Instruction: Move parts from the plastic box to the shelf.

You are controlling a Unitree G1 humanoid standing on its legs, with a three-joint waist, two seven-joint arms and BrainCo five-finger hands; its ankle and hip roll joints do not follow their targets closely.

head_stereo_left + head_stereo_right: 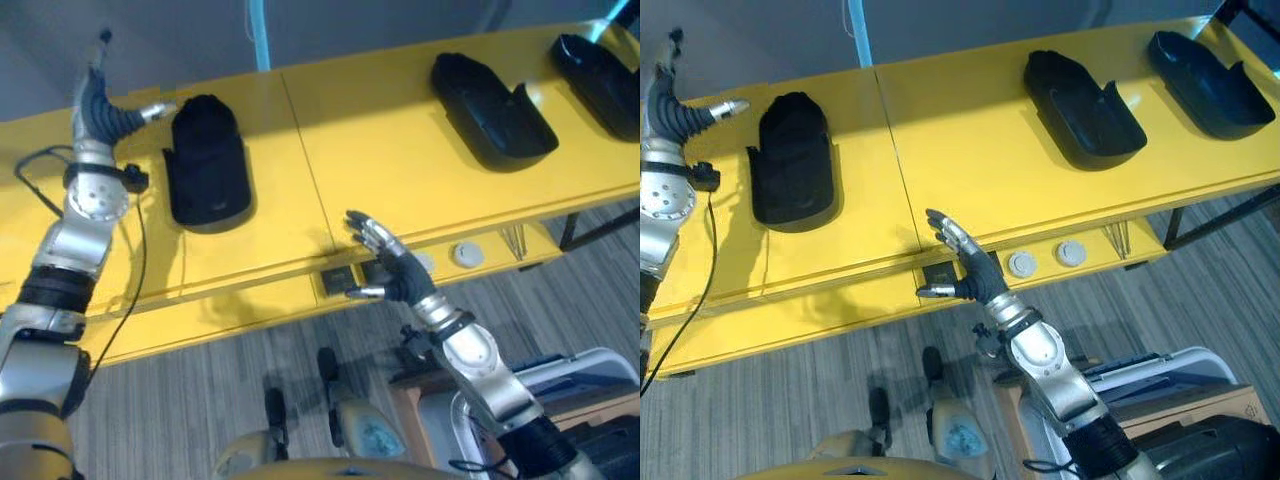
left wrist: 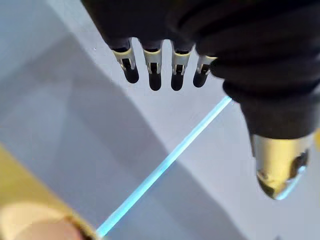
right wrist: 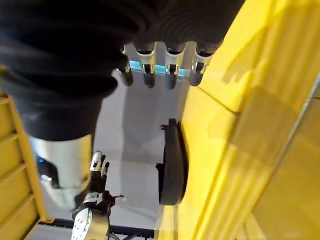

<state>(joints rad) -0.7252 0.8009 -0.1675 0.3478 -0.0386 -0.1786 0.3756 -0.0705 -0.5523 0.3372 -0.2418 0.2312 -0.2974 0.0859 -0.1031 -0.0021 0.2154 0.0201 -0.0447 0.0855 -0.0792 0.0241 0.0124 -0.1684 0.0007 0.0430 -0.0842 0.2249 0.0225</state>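
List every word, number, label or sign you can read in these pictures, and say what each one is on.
None can be read.
Black parts on the yellow shelf: plain surfaces, no print visible.
Two round discs on the lower ledge: any marking too small to tell.
Dark square plate by the right hand: too blurred to read.
Left hand: no markings visible.

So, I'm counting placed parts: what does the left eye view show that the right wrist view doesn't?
Left eye view: three black parts across the yellow shelf, and two round discs on its lower ledge. Right wrist view: a close look at the right hand, fingers straight, holding nothing. Both: the shelf, one part, the raised left hand.
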